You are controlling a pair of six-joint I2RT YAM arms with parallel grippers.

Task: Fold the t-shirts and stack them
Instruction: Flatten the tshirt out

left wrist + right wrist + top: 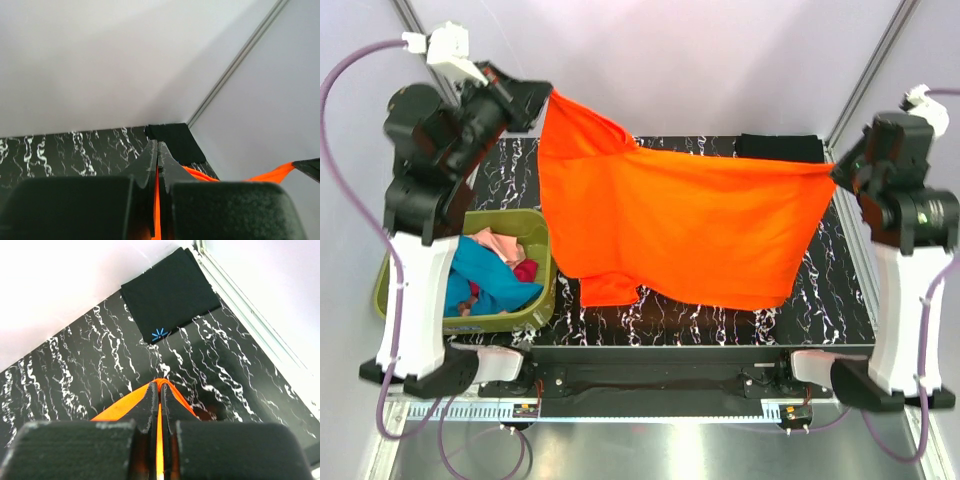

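Note:
A bright orange t-shirt (680, 225) hangs spread in the air above the black marbled table (840, 300), stretched between both grippers. My left gripper (548, 97) is shut on its upper left corner; the orange cloth (158, 200) shows between the closed fingers. My right gripper (834, 172) is shut on its right corner; the cloth (160, 385) wraps over the fingertips. A folded black t-shirt (779, 148) with a small light-blue mark (159, 333) lies flat at the table's far right. Teal (485, 280), pink (498, 243) and red (526, 270) shirts lie bunched in the basket.
An olive-green plastic basket (535, 225) stands at the left edge of the table beside the left arm. Grey walls with metal frame rails (250, 310) close in the back and right sides.

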